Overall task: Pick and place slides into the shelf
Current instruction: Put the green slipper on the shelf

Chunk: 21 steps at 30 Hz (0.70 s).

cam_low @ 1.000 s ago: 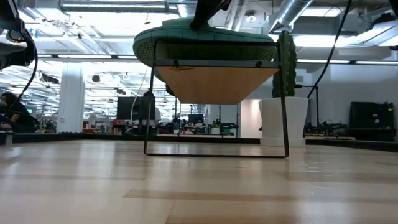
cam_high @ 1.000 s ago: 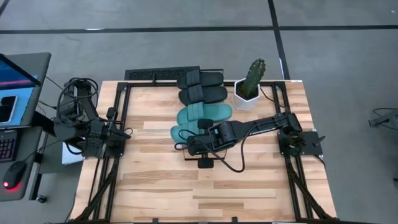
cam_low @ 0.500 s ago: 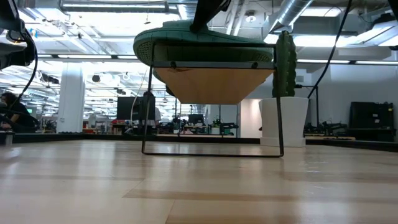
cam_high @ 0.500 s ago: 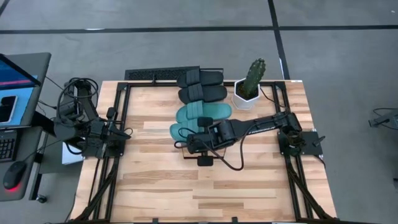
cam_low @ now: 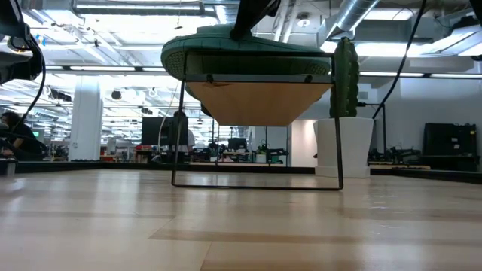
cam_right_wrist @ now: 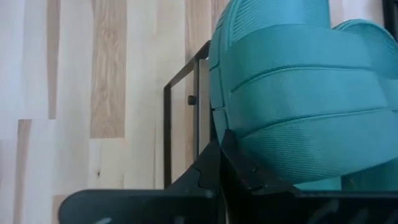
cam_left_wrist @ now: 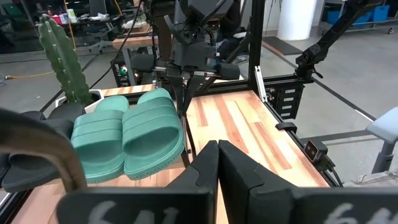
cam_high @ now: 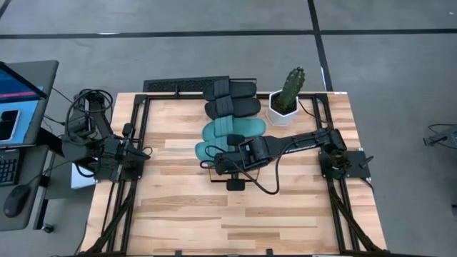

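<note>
On the shelf (cam_high: 211, 168), all four slides (cam_high: 230, 120) are lying; I'm hovering the right gripper (cam_high: 223, 161), fingers pressed together and empty, over its front edge.

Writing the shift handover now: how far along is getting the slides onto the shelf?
Nearly finished. Both black slides and both teal slides already lie on the shelf, beside the potted cactus. In hand: the right gripper, fingers shut, is at the frontmost teal slide's edge, apparently nudging rather than carrying it. The left gripper waits shut at the table's left side. No slide shows on the table.
</note>
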{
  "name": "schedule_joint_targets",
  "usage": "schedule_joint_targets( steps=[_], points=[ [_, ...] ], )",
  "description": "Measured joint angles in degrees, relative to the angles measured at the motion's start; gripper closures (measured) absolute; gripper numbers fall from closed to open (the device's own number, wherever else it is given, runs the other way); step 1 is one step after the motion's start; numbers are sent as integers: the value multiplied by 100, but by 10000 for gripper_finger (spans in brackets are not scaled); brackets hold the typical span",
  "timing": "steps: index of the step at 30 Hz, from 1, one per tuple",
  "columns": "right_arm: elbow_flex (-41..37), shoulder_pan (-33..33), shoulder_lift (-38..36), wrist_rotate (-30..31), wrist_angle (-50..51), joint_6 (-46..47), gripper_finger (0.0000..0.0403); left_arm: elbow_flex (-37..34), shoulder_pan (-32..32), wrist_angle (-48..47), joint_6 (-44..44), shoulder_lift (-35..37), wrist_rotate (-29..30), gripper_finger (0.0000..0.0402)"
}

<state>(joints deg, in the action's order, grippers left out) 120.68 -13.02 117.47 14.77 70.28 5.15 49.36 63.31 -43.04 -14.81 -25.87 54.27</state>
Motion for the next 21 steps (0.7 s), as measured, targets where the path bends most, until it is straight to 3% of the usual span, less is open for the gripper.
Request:
schedule_joint_targets(
  steps=[10,21],
  points=[
    [-2,-199,-70,156,-533,-259,403,0,0,1,-2,0,-32,401],
    [0,-190,-68,1477,-940,-838,403,0,0,1,-129,0,-42,401]
  ],
)
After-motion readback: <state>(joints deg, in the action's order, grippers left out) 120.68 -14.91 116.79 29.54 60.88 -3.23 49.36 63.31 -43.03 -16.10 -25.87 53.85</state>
